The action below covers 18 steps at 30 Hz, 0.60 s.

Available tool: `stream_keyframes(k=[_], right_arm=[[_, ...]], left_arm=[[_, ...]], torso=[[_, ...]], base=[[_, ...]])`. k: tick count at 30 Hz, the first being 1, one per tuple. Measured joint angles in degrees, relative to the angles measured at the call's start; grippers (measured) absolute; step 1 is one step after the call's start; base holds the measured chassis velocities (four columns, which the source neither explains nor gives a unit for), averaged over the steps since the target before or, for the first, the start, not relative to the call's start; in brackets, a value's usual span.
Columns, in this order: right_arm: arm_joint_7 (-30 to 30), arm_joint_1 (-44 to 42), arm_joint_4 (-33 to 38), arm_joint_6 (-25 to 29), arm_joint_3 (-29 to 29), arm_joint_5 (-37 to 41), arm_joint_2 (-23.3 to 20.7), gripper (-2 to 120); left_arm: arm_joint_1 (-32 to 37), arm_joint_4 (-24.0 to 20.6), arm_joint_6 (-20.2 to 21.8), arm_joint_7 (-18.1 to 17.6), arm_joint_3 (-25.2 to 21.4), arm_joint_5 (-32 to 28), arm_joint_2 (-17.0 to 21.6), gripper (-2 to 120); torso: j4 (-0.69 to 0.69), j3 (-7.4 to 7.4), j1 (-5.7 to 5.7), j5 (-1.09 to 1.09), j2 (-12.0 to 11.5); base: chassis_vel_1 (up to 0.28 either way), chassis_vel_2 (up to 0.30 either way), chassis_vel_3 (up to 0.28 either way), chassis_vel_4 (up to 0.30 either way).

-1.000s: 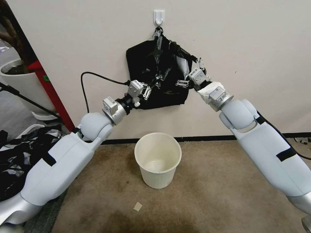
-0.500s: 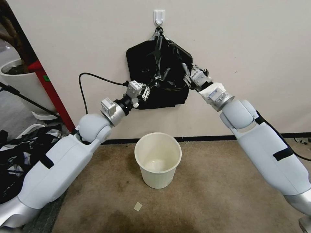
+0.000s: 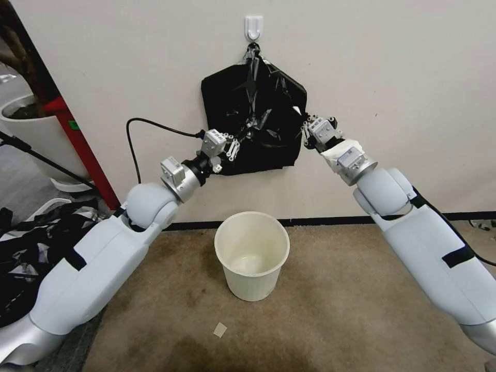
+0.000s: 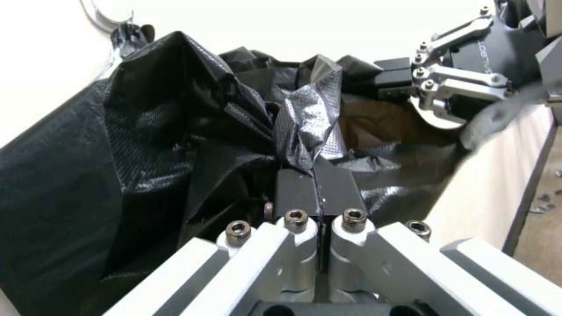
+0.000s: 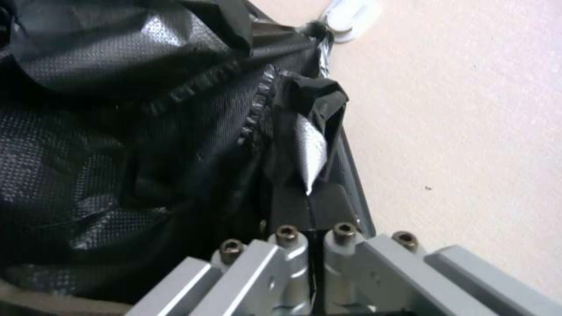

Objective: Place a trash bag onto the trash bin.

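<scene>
The trash bag (image 3: 264,120) is a crinkled glossy black sheet hanging on the front of a flat black pack (image 3: 222,103) on the wall. My left gripper (image 3: 236,145) is shut on a fold of the bag at the pack's lower left. The left wrist view shows that fold (image 4: 308,131) pinched in this gripper (image 4: 317,175). My right gripper (image 3: 305,130) is shut on the bag's right edge. The right wrist view shows a folded strip (image 5: 307,145) caught in that gripper (image 5: 308,195). The cream-white trash bin (image 3: 252,256) stands upright on the carpet below both grippers, with nothing over its rim.
The pack hangs from a white wall hook (image 3: 253,27). A white plant pot (image 3: 31,129) and a red post (image 3: 77,144) stand at the left, above a heap of black bags (image 3: 26,248) on the floor. A black cable (image 3: 135,139) loops behind my left arm. A paper scrap (image 3: 220,329) lies on the carpet.
My right gripper was open at the pack's right edge and has shut on the bag there. My left gripper has stayed shut on its fold.
</scene>
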Motion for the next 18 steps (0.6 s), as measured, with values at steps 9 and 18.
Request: stream_keyframes(k=[9, 18], right_arm=[[-0.4, 0.1, 0.0, 0.0, -0.1, -0.2, 0.2, 32], [-1.9, 0.7, -0.6, -0.6, -0.1, -2.4, 0.7, 46]], left_arm=[[0.4, -0.6, 0.0, 0.0, -0.4, -0.2, 0.4, 0], [0.5, -1.0, 0.1, 0.0, -0.4, -0.4, 0.6, 0]], torso=[[0.0, 0.0, 0.0, 0.0, 0.0], [0.0, 0.0, 0.0, 0.0, 0.0]], base=[[0.0, 0.0, 0.0, 0.0], [0.0, 0.0, 0.0, 0.0]])
